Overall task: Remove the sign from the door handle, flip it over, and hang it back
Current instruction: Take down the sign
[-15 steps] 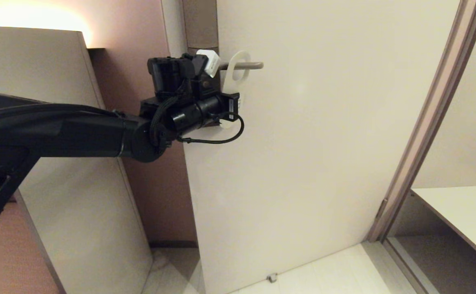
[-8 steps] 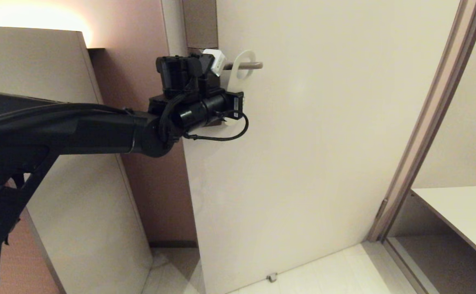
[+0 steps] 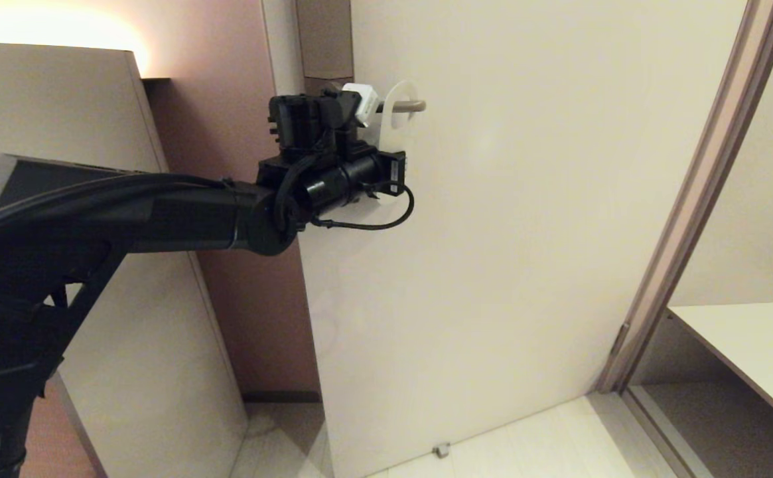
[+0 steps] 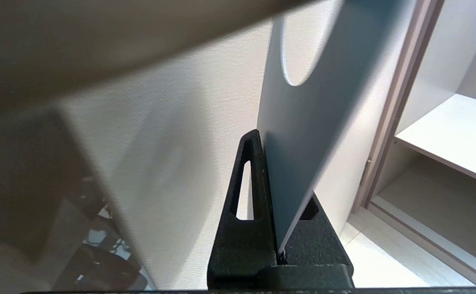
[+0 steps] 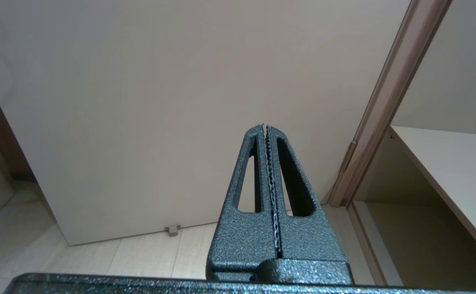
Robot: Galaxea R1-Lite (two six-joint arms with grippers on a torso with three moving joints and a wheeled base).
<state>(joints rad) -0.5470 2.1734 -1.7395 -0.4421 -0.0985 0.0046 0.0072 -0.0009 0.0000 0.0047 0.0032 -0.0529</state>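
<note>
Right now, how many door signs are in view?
1. The sign hangs with its hole around the door handle, its lower end clamped in the left gripper. None other shows.

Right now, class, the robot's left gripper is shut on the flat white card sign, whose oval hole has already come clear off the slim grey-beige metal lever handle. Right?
Not quite. In the head view the sign has its hole around the handle. The left gripper is indeed shut on the sign.

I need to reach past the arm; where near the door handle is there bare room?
Crowded left of the door handle: the left pincer, shut on the sign, fills it. Bare: the door face between handle and door frame, and below the arm.
</note>
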